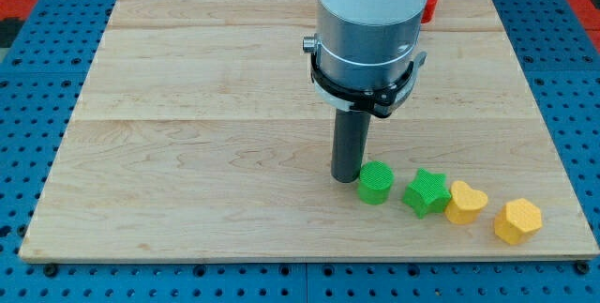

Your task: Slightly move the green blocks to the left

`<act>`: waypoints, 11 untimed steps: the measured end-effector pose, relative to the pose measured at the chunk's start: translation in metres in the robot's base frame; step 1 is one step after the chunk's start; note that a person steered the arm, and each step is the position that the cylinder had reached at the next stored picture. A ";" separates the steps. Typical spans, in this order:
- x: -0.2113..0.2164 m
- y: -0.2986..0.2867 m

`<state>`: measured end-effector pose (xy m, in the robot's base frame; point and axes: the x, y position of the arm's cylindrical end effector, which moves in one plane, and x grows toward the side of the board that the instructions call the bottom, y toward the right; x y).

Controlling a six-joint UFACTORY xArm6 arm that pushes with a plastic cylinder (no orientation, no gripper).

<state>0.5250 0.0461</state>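
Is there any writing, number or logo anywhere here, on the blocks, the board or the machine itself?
None: no word, number, brand or sign can be read in the camera view.
The green cylinder, green star, yellow heart and yellow hexagon have plain faces.
The wooden board and the arm's grey housing are unmarked.
The red block is mostly hidden.
My tip bears no mark.

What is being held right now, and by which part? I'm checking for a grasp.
Nothing is held. My tip only sits on the board just to the view's left of the green cylinder, right beside it.
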 end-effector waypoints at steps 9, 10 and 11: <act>0.083 0.120; 0.061 0.123; 0.041 0.116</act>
